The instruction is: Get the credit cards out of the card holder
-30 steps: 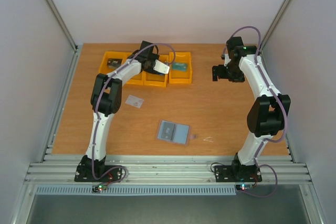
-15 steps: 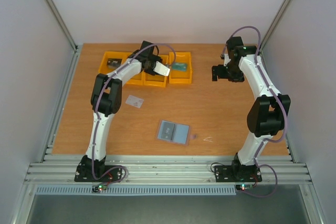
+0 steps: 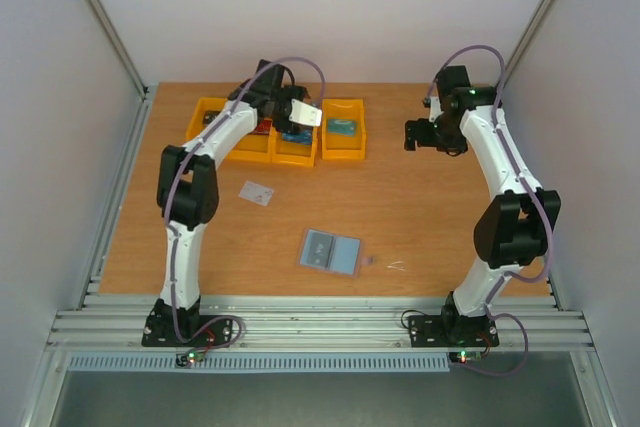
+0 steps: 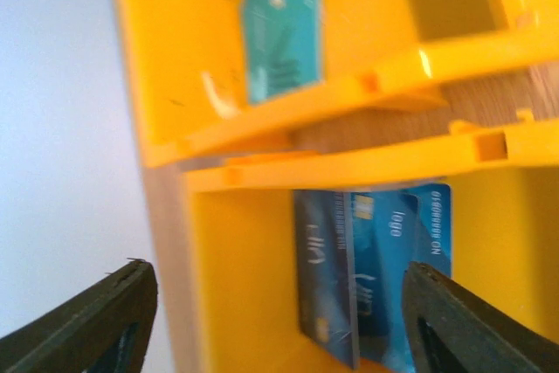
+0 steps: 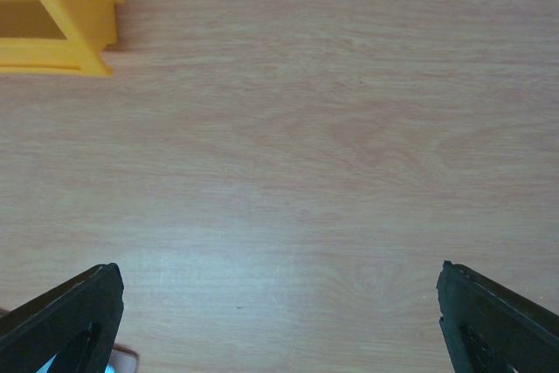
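The card holder (image 3: pixel 330 250) lies open and flat on the wooden table, light blue-grey side up, near the front middle. A pale credit card (image 3: pixel 257 192) lies on the table to its left. My left gripper (image 3: pixel 292 119) hangs open over the row of orange bins. In the left wrist view its jaws (image 4: pixel 279 314) are spread wide with nothing between them. Below them, two blue credit cards (image 4: pixel 376 272) lie overlapped in one bin (image 4: pixel 236 286). A teal card (image 4: pixel 281 32) lies in the neighbouring bin. My right gripper (image 3: pixel 425 135) is open above bare wood (image 5: pixel 279 312).
Several orange bins (image 3: pixel 343 147) stand side by side at the back left of the table; a corner of one shows in the right wrist view (image 5: pixel 61 15). Grey walls close in the table on three sides. A small pale scrap (image 3: pixel 397 267) lies right of the holder.
My left gripper has gone from shut to open and has shifted a little toward the back over the bins. The right arm has barely moved.
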`<state>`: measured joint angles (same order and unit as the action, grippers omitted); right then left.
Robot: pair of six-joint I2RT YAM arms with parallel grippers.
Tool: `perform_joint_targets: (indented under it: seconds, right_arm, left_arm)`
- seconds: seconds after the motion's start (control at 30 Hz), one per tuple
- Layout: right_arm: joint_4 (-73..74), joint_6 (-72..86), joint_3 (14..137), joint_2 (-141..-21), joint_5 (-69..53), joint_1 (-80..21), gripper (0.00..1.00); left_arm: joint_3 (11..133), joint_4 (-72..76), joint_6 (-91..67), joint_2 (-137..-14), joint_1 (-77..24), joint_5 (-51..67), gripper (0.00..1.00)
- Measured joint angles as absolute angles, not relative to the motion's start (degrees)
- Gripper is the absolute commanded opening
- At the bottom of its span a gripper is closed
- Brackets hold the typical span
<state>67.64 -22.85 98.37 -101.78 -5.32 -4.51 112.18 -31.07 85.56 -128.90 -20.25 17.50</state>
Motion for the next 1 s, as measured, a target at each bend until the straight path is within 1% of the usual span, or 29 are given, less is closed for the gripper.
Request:
perform_joint_targets:
  seconds: [0.2,0.33,0.43,0.5,0.57,0.73,0.87,1.0]
  right_arm:
    - [67.1,-22.4,98.4,-96.8,-7.1,-4.5,0.99]
    - [65.8,-21.2,98.1,-92.0,-10.5,-4.6,0.99]
    - [64.2,-19.8,98.2,-89.5,-14.7,-5.4,0.99]
    - [63.5,-19.1,99.1,-89.3,-17.8,-6.7,0.99]
    - [62.6,-18.8,99.9,-89.5,-19.9,-7.8,0.99]
    - [61.8,-17.7,100.0,-89.6,-22.7,-9.0,0.98]
    - [61.7,-16.8,99.9,-90.3,-23.2,-9.0,0.99]
    - [61.7,-16.5,99.5,-92.0,-23.3,-9.0,0.99]
  left_arm:
    - [112.2,-33.9,77.7,-117.1,-20.2,23.4,0.83]
    - [112.5,-37.7,70.1,-109.2,-20.2,25.5,0.81]
    - [112.5,-39.3,63.1,-105.6,-20.3,24.4,0.77]
    - [112.3,-39.7,59.5,-104.9,-20.3,22.1,0.7]
    - [112.3,-39.6,57.5,-106.0,-20.3,19.4,0.66]
    - [112.0,-37.7,61.1,-115.8,-20.3,13.3,0.65]
    - [110.2,-36.2,66.9,-123.7,-20.2,12.3,0.61]
    - [113.7,-36.7,70.5,-131.2,-20.2,12.1,0.59]
